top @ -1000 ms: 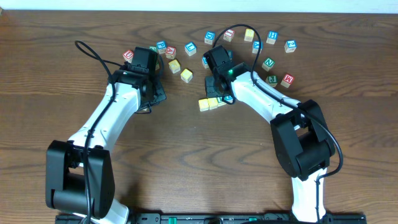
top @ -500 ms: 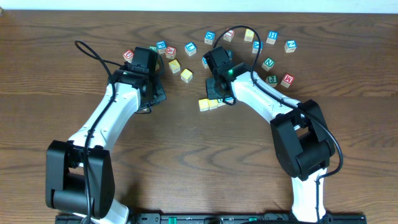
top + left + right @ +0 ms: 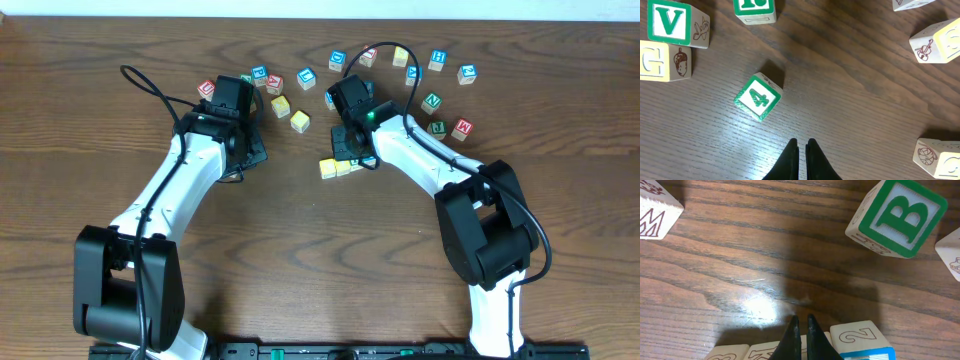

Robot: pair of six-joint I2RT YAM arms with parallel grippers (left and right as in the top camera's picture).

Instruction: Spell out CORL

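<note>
A short row of cubes lies at the table's middle: two yellow-topped cubes [image 3: 327,168] [image 3: 343,165], and a blue-edged cube [image 3: 368,158] at the right end. My right gripper [image 3: 355,155] is shut and sits over the third spot of the row, hiding the cube there. In the right wrist view its shut tips [image 3: 801,322] stand in front of the row's third cube, with the blue-edged cube [image 3: 860,336] to their right. The top letters cannot be read. My left gripper [image 3: 255,155] is shut and empty, above bare wood [image 3: 801,147].
Loose cubes lie scattered along the back [image 3: 300,78]. A green B cube [image 3: 897,217] lies beyond the right gripper, and an M-marked cube [image 3: 655,207] at its far left. A green 4 cube [image 3: 758,97], a V cube [image 3: 675,22] and a G cube [image 3: 662,62] lie near the left gripper.
</note>
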